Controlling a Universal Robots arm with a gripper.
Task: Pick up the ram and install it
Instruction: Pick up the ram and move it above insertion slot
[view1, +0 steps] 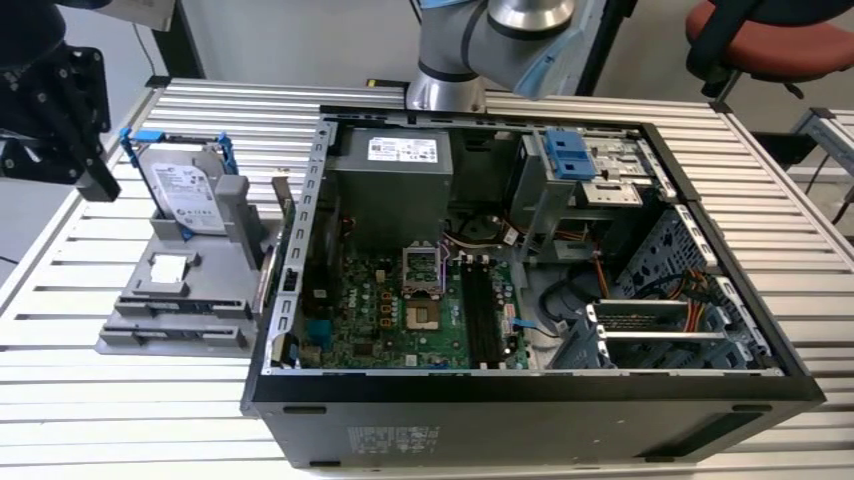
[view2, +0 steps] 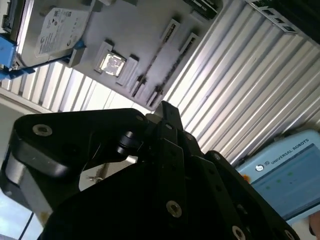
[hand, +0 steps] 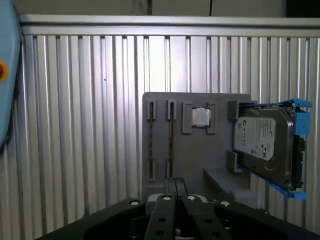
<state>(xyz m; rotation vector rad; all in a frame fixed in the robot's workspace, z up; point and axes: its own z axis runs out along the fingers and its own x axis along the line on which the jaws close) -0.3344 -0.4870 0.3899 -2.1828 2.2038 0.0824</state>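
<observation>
The tool (hand: 176, 184) hangs clenched and empty over the ribbed metal desk (hand: 75, 125) — the ram (hand: 171, 142) stands edge-on in a slot of the grey holder (hand: 200, 155), beside the open computer case (view1: 534, 387); a red chair (view1: 787, 40) stands behind.

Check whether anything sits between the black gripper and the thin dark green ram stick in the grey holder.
Nothing visible does. In the first wrist view the black gripper hangs apart from the thin dark ram stick, standing edge-on in a slot of the grey holder, with open space between them.
</observation>
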